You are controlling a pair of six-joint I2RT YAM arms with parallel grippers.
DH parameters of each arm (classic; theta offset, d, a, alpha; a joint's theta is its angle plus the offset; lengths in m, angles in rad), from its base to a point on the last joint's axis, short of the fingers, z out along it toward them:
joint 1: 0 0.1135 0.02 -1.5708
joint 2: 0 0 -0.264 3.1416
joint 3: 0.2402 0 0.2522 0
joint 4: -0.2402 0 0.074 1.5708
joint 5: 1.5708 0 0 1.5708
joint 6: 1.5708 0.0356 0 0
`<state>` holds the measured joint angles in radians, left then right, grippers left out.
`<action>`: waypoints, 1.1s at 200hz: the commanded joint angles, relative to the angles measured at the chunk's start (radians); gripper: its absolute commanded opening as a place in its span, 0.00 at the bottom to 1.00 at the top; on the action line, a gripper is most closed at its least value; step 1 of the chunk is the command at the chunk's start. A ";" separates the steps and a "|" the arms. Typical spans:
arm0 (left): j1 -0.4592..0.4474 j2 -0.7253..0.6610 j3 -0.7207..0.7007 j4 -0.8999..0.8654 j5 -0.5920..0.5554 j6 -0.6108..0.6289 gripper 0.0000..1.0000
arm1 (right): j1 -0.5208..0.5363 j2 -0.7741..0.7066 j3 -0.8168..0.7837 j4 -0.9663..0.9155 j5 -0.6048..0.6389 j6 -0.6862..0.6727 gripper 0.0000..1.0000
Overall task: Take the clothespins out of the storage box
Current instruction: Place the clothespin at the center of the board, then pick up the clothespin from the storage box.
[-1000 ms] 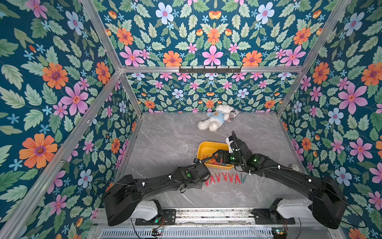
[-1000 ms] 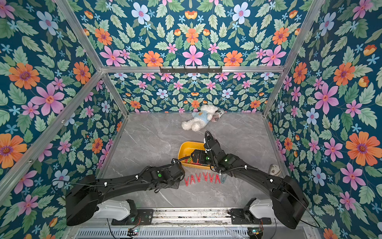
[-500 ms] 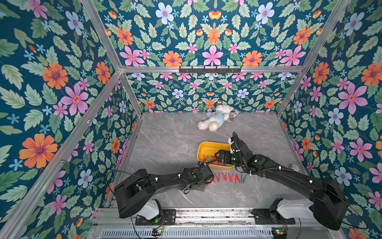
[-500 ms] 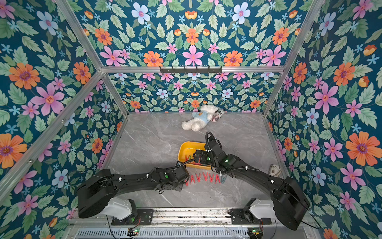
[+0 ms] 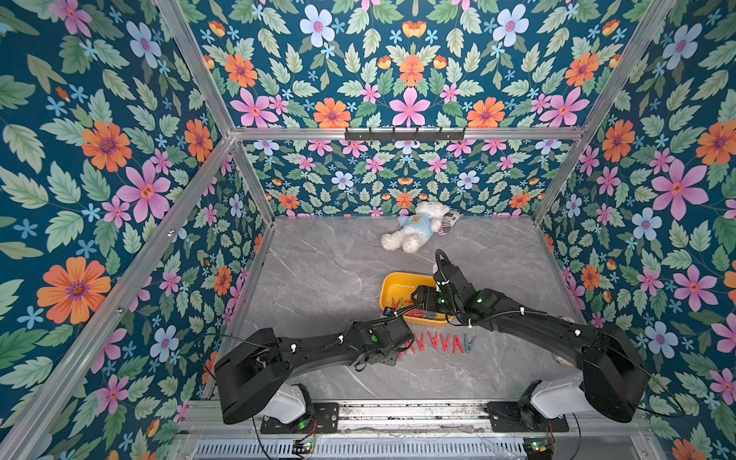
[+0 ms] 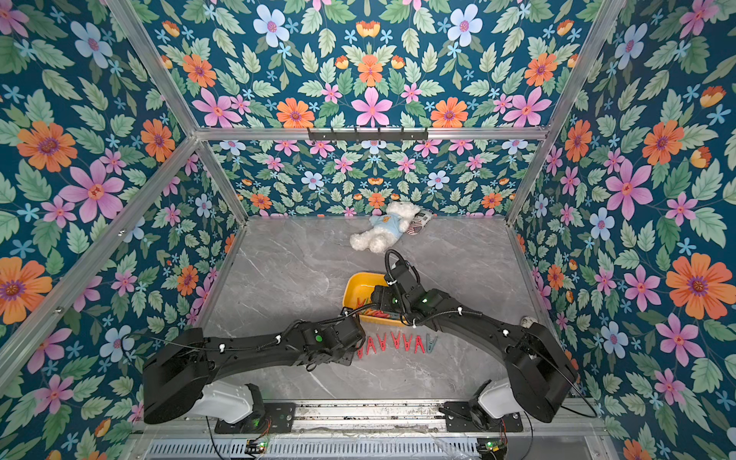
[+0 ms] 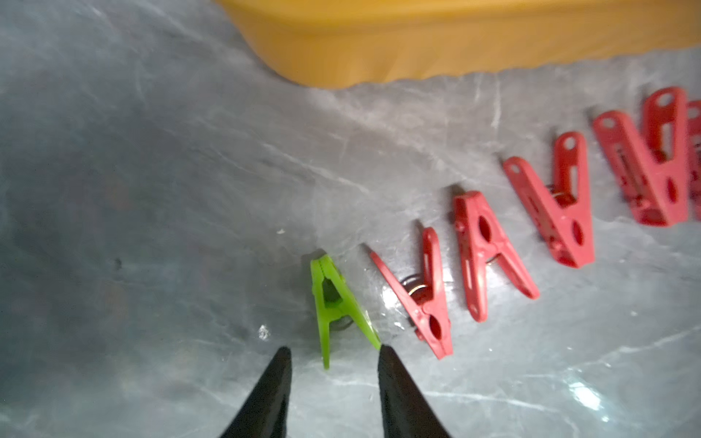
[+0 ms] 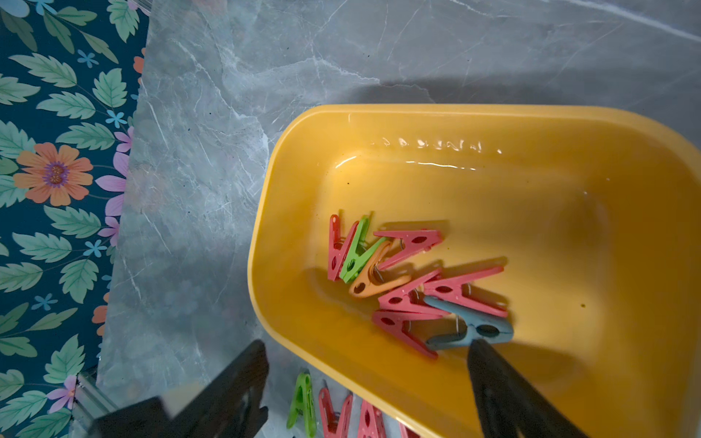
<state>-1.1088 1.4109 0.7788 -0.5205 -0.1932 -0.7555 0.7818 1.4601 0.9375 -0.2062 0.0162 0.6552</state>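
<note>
**Layout at desk level.** The storage box [image 5: 392, 286] stands on the grey marble desk [image 5: 318, 271], toward its front. The plush bear [image 5: 414, 231] lies well apart from it, at the back wall.

**In the box.** A loose heap of clothespins [image 8: 409, 280] is gathered toward the front wall. Most are red, with one green, one orange clothespin [image 8: 375, 282] and one grey-blue clothespin [image 8: 470, 330].

**On the desk.** Just in front of the box, a row of clothespins [image 5: 438, 342] lies flat, side by side. These are mostly red, with a green clothespin [image 7: 333, 299] at the robot's left end.

**Left arm.** The left fingers [image 7: 394, 390] are parted and grip nothing. One leg of the green clothespin lies between their tips, and the other leg meets one tip.

**Right arm.** The right fingers [image 8: 500, 386] are spread wide astride the box's front wall. One is outside over the desk and one is inside, its tip well above the grey-blue clothespin. Nothing is clamped between them.
</note>
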 commanded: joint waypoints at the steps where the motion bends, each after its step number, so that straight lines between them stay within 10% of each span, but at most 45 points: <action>1: 0.021 -0.041 0.025 -0.067 -0.057 0.001 0.45 | -0.018 0.019 0.009 0.005 -0.003 -0.005 0.78; 54: 0.164 -0.137 0.070 -0.092 -0.035 0.064 0.54 | -0.061 0.063 0.022 0.019 -0.043 -0.028 0.73; 114: 0.315 -0.142 0.175 -0.057 0.022 0.138 0.99 | -0.081 0.167 0.083 -0.028 -0.059 -0.100 0.60; 220: 0.488 -0.050 0.264 0.025 0.169 0.179 1.00 | -0.084 0.398 0.222 -0.138 -0.048 -0.238 0.57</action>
<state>-0.6357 1.3495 1.0306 -0.5167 -0.0528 -0.5957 0.6979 1.8332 1.1358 -0.3016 -0.0517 0.4660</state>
